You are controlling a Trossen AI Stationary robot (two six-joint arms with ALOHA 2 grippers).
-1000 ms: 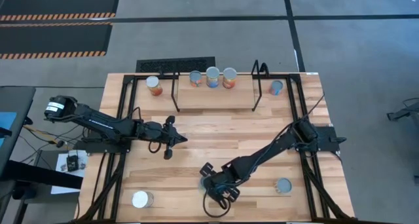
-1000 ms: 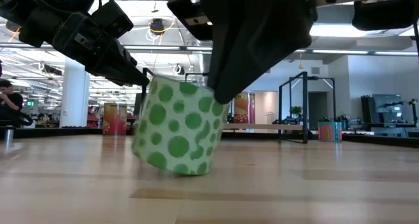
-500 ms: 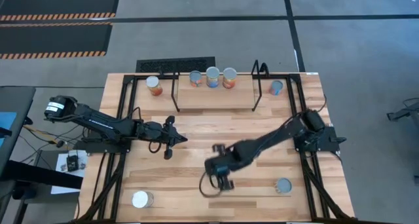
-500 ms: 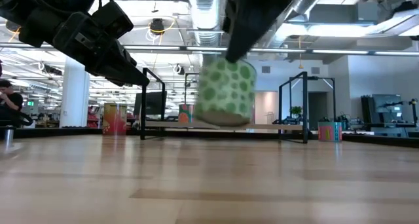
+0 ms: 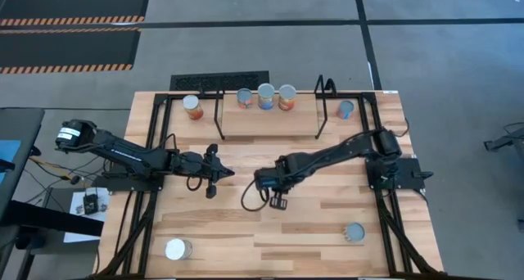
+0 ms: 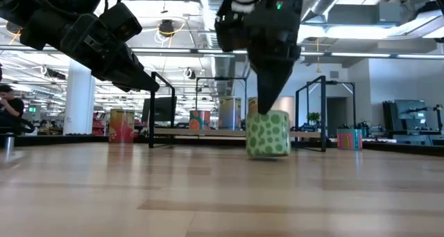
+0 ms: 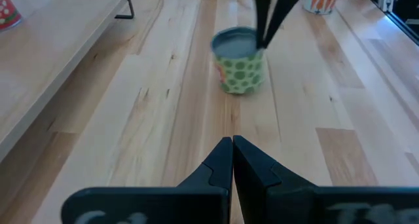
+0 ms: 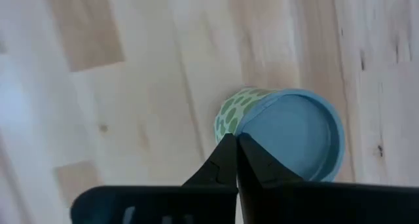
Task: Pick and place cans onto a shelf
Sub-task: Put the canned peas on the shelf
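Now: right gripper point(image 6: 266, 107) over mid-table, fingers drawn together and pinching the rim of a green-dotted can point(image 6: 268, 134) from above. Can hanging under the fingertips, long axis close to vertical, blue-grey lid up. Base at or just off the table point(image 5: 327, 231); cannot tell whether touching.

Outward from the grip: shelf point(image 5: 270, 123) toward the far edge of the table, almost straight beyond the held can, well apart from it. Judged: coming move a set-down at mid-table and the gripper opening, no carry to the shelf yet. Front strip of the board bare, so room to set down.

Left gripper point(image 7: 232, 144) just beside, on the held can's left, fingers pressed together on nothing, pointing at the can. Nearer to the can than to the shelf, but waiting.

Count of cans: eight.
- one in the right gripper
- three in a row on the shelf's far side point(image 5: 265, 96)
- one on the table left of the shelf point(image 5: 192, 107)
- one right of the shelf point(image 5: 346, 110)
- two near the front edge: white-topped point(image 5: 176, 249), blue-grey-topped point(image 5: 354, 232)

Count of shelves: one.
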